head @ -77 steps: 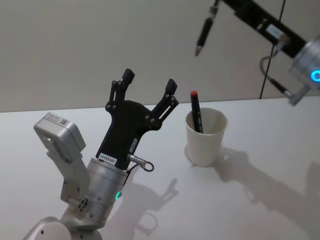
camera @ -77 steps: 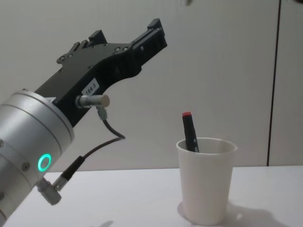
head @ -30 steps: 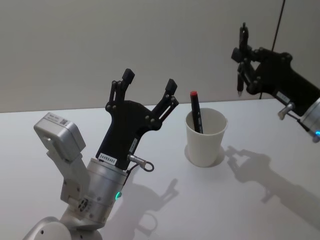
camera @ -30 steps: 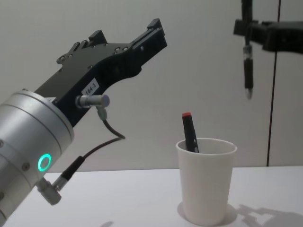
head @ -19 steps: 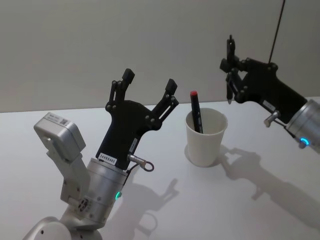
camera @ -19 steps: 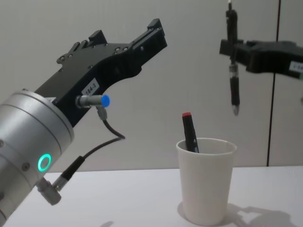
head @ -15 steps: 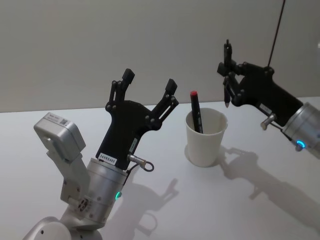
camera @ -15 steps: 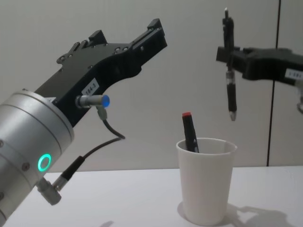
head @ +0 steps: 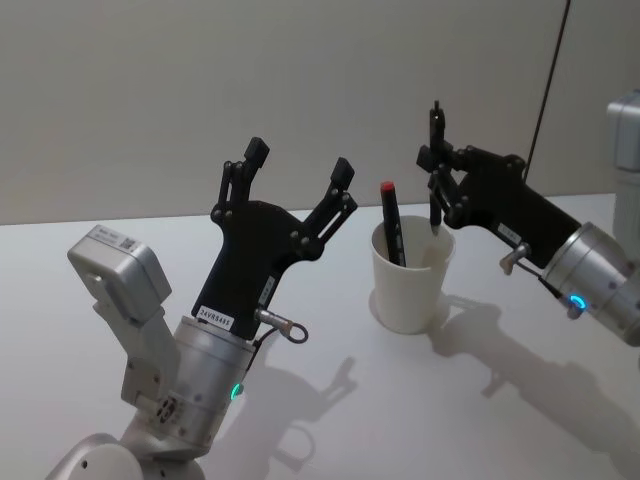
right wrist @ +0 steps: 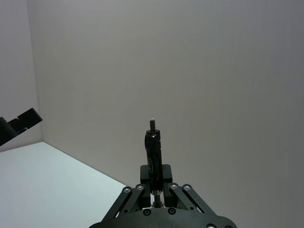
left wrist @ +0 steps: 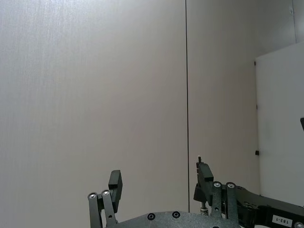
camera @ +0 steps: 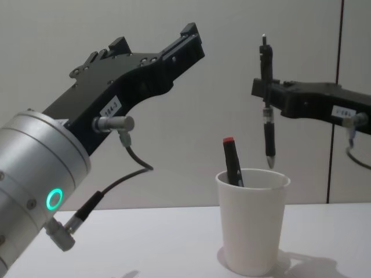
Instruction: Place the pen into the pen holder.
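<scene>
The pen holder (head: pixel 410 292) is a white paper cup (camera: pixel 253 231) standing on the table, with a red-capped black pen (head: pixel 391 222) leaning inside it. My right gripper (head: pixel 437 172) is shut on a second black pen (camera: pixel 268 136), held upright with its tip just above the cup's rim on the right side. The right wrist view shows that pen (right wrist: pixel 154 149) clamped between the fingers of the right gripper (right wrist: pixel 154 179). My left gripper (head: pixel 297 170) stands open and raised to the left of the cup, holding nothing (camera: pixel 153 36).
The white table (head: pixel 520 420) spreads around the cup. A plain wall with a dark vertical seam (camera: pixel 337 69) rises behind. A grey camera box (head: pixel 115 262) sits on my left arm, low at the left.
My right gripper has carried the pen down and to the left, from high at the right to just over the cup's mouth. The left arm has not moved.
</scene>
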`<state>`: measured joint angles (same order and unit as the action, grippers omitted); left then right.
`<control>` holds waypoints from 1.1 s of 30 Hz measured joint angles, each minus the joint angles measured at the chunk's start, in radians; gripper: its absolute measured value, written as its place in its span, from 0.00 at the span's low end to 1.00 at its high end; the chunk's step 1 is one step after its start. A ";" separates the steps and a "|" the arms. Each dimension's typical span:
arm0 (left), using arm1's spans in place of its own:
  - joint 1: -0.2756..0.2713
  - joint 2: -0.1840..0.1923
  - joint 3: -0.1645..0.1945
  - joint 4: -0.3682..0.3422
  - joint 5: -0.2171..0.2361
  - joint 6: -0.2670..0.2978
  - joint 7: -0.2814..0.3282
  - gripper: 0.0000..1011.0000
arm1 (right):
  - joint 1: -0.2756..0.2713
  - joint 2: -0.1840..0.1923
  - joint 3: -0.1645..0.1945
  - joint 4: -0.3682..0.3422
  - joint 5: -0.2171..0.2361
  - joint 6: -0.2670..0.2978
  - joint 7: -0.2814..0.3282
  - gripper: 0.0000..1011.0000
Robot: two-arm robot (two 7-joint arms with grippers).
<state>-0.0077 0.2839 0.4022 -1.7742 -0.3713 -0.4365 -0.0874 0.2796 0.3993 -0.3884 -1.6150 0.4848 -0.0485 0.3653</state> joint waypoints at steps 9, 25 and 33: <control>0.000 0.000 0.000 0.000 0.000 0.000 0.000 0.99 | 0.007 -0.025 -0.012 0.020 0.017 0.012 -0.001 0.13; 0.000 0.000 0.000 0.000 0.000 0.000 0.000 0.99 | 0.013 -0.046 -0.022 0.042 0.032 0.030 -0.003 0.31; 0.000 0.000 0.000 0.000 0.000 0.000 0.000 0.99 | 0.014 -0.050 -0.024 0.046 0.035 0.034 -0.004 0.57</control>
<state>-0.0077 0.2840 0.4023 -1.7742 -0.3713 -0.4365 -0.0875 0.2933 0.3495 -0.4123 -1.5691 0.5195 -0.0148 0.3617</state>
